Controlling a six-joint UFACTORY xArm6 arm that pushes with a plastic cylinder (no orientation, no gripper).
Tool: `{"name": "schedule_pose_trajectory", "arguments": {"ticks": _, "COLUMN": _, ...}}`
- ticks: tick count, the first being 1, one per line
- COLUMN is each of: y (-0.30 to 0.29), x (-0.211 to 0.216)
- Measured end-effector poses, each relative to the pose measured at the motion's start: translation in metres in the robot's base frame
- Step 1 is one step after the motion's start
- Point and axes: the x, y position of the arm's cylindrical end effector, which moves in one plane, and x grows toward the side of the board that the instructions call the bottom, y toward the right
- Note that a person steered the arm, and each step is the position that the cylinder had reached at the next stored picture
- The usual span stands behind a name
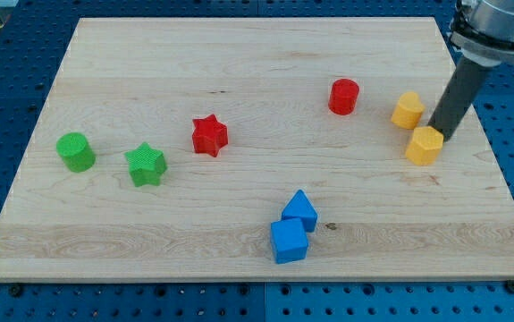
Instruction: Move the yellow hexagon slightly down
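The blue blocks (292,229) lie nearest on the table (239,54), well clear of the work. Far right, the yellow hexagon (425,145) sits with my tip (439,137) touching its far right edge; there are no fingers, only the rod. The push looks underway: next, a short nudge nearward. The other yellow block (408,110) lies just beyond, the red cylinder (344,96) farther left; nothing blocks.

We see the yellow hexagon (425,145) lying flat near the table's (239,80) right edge, just below and right of another yellow block (408,110), with our tool's tip (438,136) touching its upper right.
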Motion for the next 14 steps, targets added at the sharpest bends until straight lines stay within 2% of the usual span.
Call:
{"name": "schedule_pose_trajectory", "arguments": {"ticks": 2, "y": 0.0, "x": 0.058}}
{"name": "schedule_pose_trajectory", "arguments": {"ticks": 3, "y": 0.0, "x": 0.069}}
{"name": "schedule_pose_trajectory", "arguments": {"ticks": 6, "y": -0.004, "x": -0.008}}
{"name": "schedule_pose_trajectory", "arguments": {"ticks": 7, "y": -0.013, "x": -0.009}}
{"name": "schedule_pose_trajectory", "arguments": {"ticks": 9, "y": -0.037, "x": 0.017}}
{"name": "schedule_pose_trajectory", "arguments": {"ticks": 12, "y": -0.019, "x": 0.066}}
{"name": "schedule_pose_trajectory", "arguments": {"ticks": 14, "y": -0.03, "x": 0.047}}
